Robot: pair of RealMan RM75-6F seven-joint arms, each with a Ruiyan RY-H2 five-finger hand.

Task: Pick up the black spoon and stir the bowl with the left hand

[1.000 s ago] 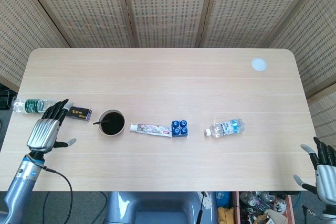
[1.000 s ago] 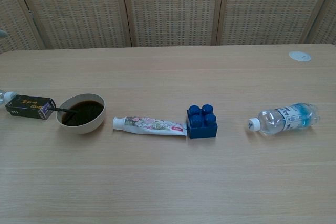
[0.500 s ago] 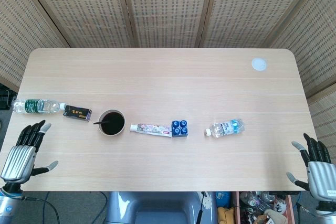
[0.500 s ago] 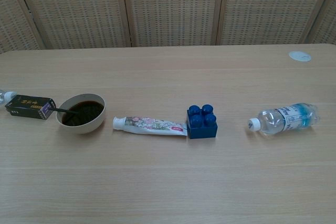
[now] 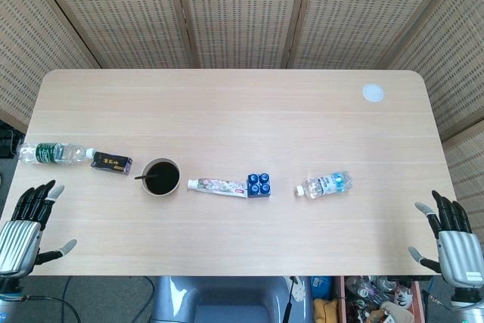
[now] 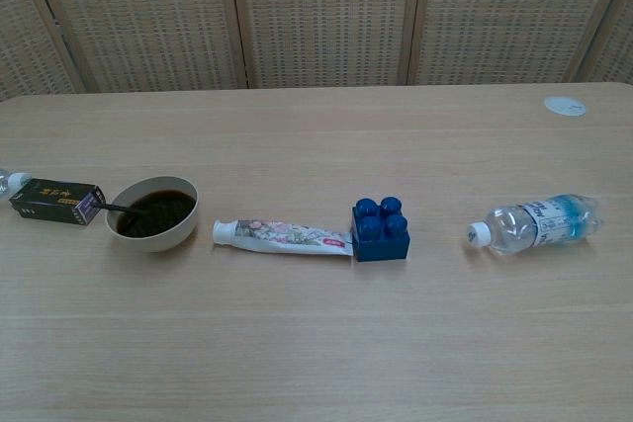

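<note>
Spillage was the risk — the spoon (image 5: 143,178) leaned in the full bowl (image 5: 161,177) beside a box (image 5: 112,163), and the left hand (image 5: 21,237) — fingers wide, empty, off the desk (image 5: 242,111) corner — could knock it.

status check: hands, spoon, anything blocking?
Left robot hand open at table's near-left corner; right robot hand open, near-right. Black spoon untouched in bowl. Black box beside bowl's left.

Head view: high above the near edge, looking steeply down on most of the table (image 5: 242,104), both far corners and the screen behind. Chest view: low, nearer, facing the far edge across the table (image 6: 316,343). Both share the middle row of objects.
</note>
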